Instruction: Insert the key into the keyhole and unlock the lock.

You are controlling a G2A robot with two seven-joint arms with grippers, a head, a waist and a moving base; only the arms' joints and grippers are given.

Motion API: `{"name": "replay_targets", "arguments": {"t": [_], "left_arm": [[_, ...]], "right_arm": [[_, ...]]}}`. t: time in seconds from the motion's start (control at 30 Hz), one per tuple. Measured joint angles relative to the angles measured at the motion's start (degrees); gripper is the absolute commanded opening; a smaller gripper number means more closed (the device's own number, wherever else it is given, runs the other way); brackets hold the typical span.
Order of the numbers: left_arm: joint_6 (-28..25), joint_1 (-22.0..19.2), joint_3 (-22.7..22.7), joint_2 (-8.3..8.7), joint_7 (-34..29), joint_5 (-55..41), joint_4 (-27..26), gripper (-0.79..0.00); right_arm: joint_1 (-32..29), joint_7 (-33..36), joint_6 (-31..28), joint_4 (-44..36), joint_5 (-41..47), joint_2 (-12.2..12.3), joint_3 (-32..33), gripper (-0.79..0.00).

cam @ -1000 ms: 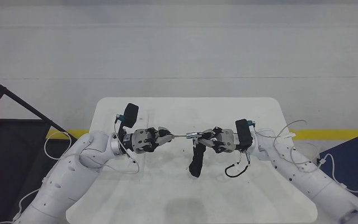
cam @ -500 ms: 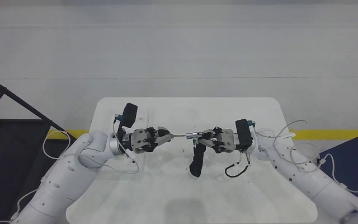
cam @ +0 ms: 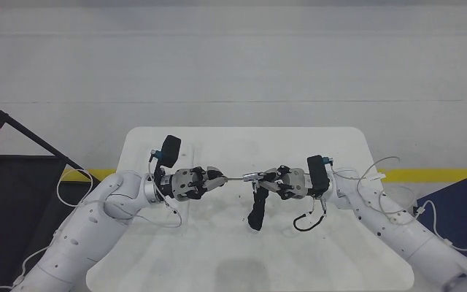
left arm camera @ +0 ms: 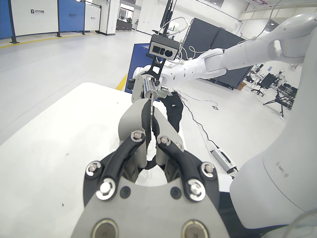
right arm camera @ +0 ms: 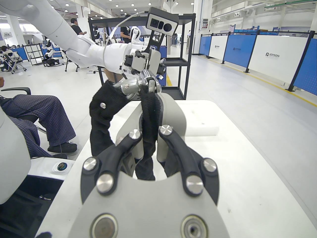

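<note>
Left claw (cam: 217, 178), key (left arm camera: 150, 104); lock (left arm camera: 148, 87), black cloth (left arm camera: 174, 111)

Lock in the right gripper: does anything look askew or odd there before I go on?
One oddity: a black cloth strip hangs loose from the lock, dangling toward the table below the right gripper. The key in the left gripper looks lined up with the keyhole, not skewed.

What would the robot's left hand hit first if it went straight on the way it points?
The lock. The left hand is shut on the key, whose tip sits at the lock's face; the right hand holds that lock. How deep the key is, I cannot tell.
</note>
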Motion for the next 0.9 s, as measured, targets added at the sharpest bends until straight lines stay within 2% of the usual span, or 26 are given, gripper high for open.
{"name": "replay_targets", "arguments": {"t": [0.67,0.9], "left_arm": [[0.0,-1.94,2.45,0.27,1.84,1.27,0.9,-0.785],[0.0,-1.96,1.84,0.34,3.64,2.98,0.82,-0.785]], "right_arm": [[0.0,0.0,0.0,0.0,0.0,0.0,0.0,-0.785],[0.0,0.0,0.0,0.0,0.0,0.0,0.0,-0.785]]}}
